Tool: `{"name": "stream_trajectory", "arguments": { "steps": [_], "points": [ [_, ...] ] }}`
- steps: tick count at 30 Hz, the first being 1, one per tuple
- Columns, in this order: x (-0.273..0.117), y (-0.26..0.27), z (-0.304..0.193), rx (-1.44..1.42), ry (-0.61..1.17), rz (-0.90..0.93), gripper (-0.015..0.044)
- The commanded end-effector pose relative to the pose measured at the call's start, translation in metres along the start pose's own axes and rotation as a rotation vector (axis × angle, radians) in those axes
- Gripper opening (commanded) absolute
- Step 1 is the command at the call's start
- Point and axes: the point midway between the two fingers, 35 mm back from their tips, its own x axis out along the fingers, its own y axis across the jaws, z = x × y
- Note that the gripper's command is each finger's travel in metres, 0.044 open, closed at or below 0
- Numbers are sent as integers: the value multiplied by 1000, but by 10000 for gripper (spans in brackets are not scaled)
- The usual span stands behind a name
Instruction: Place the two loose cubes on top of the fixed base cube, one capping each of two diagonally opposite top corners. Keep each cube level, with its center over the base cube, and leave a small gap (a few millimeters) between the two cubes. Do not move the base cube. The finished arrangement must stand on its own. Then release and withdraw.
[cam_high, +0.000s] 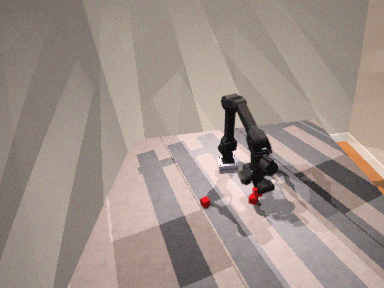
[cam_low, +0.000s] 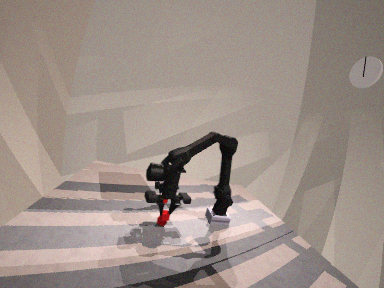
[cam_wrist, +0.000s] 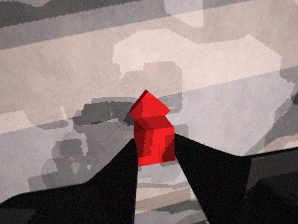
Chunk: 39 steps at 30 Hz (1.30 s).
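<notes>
A pale round disc (cam_low: 366, 72) with one dark line is on the wall (cam_low: 332, 125) at right.

The black arm (cam_high: 229, 125) (cam_low: 226, 170) rises from its pale base (cam_high: 228, 169) (cam_low: 220, 219) on the striped table (cam_high: 135, 215) (cam_low: 45, 240), arching left. Its gripper (cam_high: 257, 190) (cam_low: 166, 212) (cam_wrist: 153, 139) points down, closed on a red cube (cam_high: 255, 191) (cam_low: 165, 214) (cam_wrist: 156, 147). Red shows below it too, and a smaller patch higher between the fingers. A round white clock (cam_low: 371, 75) hangs at upper right.
</notes>
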Motion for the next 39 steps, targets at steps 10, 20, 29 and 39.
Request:
{"name": "stream_trajectory", "arguments": {
  "steps": [10,20,29,39],
  "points": [
    [4,-1,-1,2,4,-4,105],
    [4,-1,-1,2,4,-4,105],
    [4,-1,-1,2,4,-4,205],
    [-10,-1,0,0,0,-3,205]
  ]
}}
